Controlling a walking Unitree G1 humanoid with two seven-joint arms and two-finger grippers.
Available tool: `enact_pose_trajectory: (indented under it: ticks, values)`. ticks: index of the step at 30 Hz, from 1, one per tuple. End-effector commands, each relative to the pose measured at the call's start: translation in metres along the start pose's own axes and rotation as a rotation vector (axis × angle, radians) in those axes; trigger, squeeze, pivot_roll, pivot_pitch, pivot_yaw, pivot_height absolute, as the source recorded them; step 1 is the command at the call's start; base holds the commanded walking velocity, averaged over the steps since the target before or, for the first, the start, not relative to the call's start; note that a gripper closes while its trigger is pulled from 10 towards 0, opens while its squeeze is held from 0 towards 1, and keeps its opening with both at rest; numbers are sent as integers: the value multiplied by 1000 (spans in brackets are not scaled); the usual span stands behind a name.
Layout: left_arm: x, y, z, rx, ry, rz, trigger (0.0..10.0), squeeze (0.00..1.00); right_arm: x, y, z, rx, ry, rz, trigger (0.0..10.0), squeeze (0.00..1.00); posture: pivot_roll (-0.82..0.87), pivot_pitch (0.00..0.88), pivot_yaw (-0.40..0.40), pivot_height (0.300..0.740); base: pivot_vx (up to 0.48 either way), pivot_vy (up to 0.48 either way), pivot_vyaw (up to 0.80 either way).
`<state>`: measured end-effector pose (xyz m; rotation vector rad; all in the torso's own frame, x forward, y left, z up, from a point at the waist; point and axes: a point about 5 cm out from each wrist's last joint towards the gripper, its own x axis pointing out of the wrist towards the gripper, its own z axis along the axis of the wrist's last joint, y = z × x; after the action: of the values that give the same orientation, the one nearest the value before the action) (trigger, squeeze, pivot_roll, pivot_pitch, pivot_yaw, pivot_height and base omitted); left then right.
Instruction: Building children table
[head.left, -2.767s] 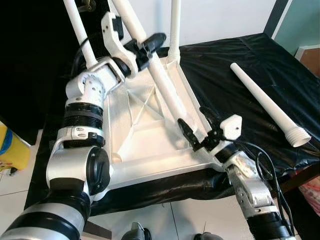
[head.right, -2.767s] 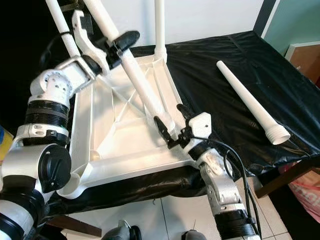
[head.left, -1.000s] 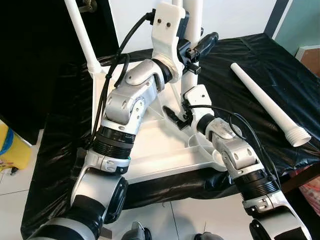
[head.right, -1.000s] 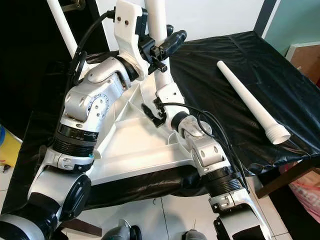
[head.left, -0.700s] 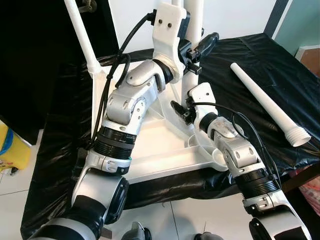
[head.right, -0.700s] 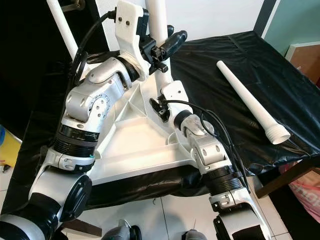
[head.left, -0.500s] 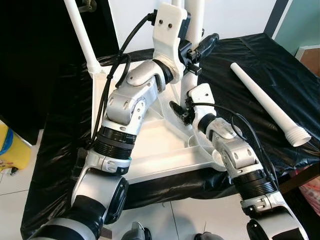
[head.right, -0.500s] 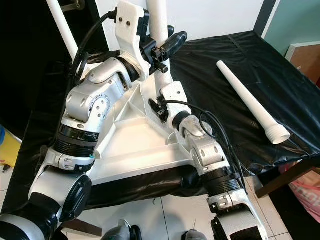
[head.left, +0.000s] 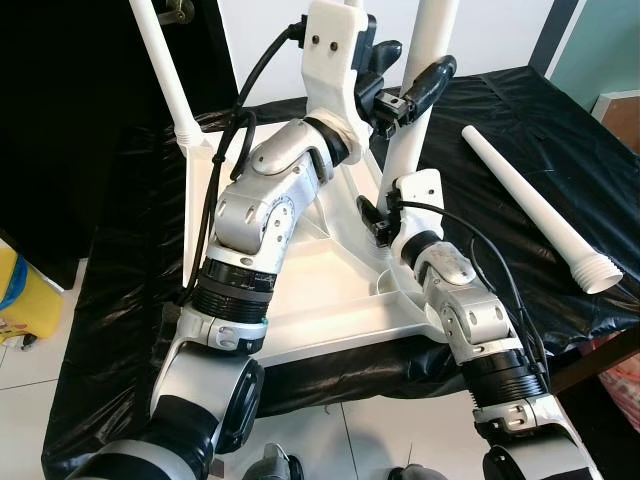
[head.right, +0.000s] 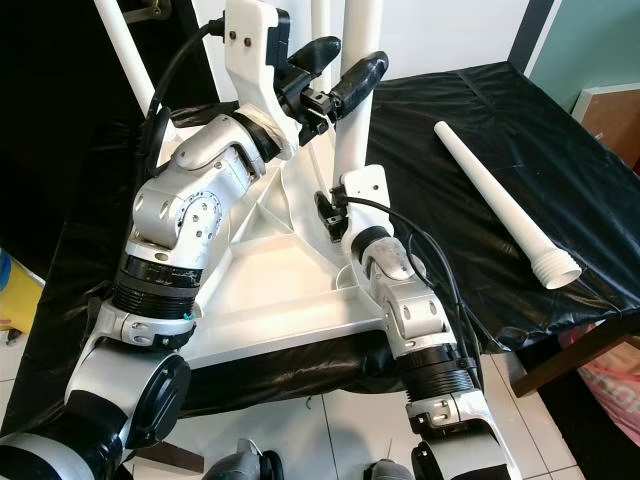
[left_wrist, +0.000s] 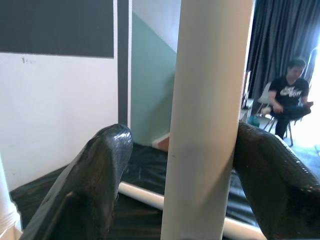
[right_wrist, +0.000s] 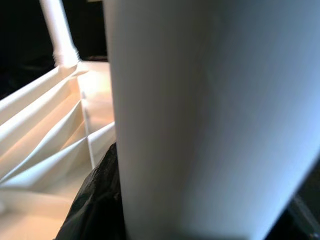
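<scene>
Two grippers on one upright leg (head.left: 415, 120): left gripper (head.left: 410, 75) raised high, jaws open astride it; right gripper (head.left: 378, 222) low at tabletop (head.left: 300, 290), jaw state unclear.

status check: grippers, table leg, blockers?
Left gripper open around upright leg, high up. Right gripper at leg's base on upturned tabletop. Spare leg lying loose to the right.

White wall (head.left: 490, 30), tiled floor (head.left: 30, 400), dark curtains (left_wrist: 280, 40).
</scene>
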<state>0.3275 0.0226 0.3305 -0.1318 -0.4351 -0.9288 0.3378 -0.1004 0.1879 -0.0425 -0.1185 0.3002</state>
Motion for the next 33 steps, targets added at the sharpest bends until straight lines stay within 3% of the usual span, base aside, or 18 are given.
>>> enact_pose_trajectory:
  ticks: [1,4,6,13,21,24,33]
  values:
    - [-5,14,1,1,-28,145,10000,0,-4,-9,2,26,-21,-60,10000,0,-92,50,54,740,0,0,0]
    - [-6,15,0,0,-28,148,10000,0,-4,-10,2,26,-24,-69,10000,0,-92,50,54,740,0,0,0]
    - [-17,23,-15,-39,-12,225,10000,0,-8,-21,0,44,-31,-146,10000,0,-101,27,70,740,0,0,0]
    - [-31,31,-41,-72,50,308,10000,0,-13,-28,-5,51,-29,-201,10000,0,-98,16,75,740,0,0,0]
    - [-47,27,-62,-27,113,313,10000,0,-16,-32,-2,50,-71,-240,10000,0,-91,11,76,740,0,0,0]
    - [-56,24,-69,29,127,300,10000,0,-18,-33,3,22,-113,-236,10000,0,-87,7,70,740,0,0,0]
    - [-64,20,-78,54,154,301,10000,0,-20,-34,2,15,-125,-243,10000,0,-87,6,68,740,0,0,0]
